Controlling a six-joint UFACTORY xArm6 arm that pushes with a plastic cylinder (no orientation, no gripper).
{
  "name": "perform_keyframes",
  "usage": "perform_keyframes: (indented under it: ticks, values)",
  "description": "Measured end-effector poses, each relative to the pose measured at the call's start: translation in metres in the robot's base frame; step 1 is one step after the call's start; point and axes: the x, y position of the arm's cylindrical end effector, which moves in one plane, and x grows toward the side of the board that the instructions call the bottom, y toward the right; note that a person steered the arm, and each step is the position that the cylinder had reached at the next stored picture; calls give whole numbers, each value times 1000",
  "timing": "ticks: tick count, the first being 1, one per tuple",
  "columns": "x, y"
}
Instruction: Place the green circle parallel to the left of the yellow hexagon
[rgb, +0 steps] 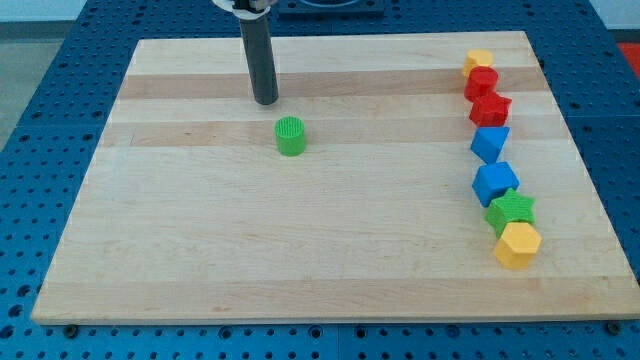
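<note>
The green circle (290, 136), a short green cylinder, stands on the wooden board (200, 250) left of the middle, in the upper half. The yellow hexagon (517, 245) lies at the lower right, at the bottom end of a column of blocks. My tip (265, 101) rests on the board just above and slightly left of the green circle, with a small gap between them. The rod rises straight up out of the view's top.
A column of blocks runs down the board's right side: a yellow block (478, 61), a red block (481, 81), a red star-like block (490, 108), a blue triangle (489, 143), a blue block (495, 183), a green star (511, 209). Blue perforated table surrounds the board.
</note>
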Motion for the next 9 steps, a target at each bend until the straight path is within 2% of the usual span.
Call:
perform_keyframes:
  ticks: [4, 6, 7, 9]
  values:
    - [30, 17]
    - [80, 17]
    - [83, 17]
    - [117, 17]
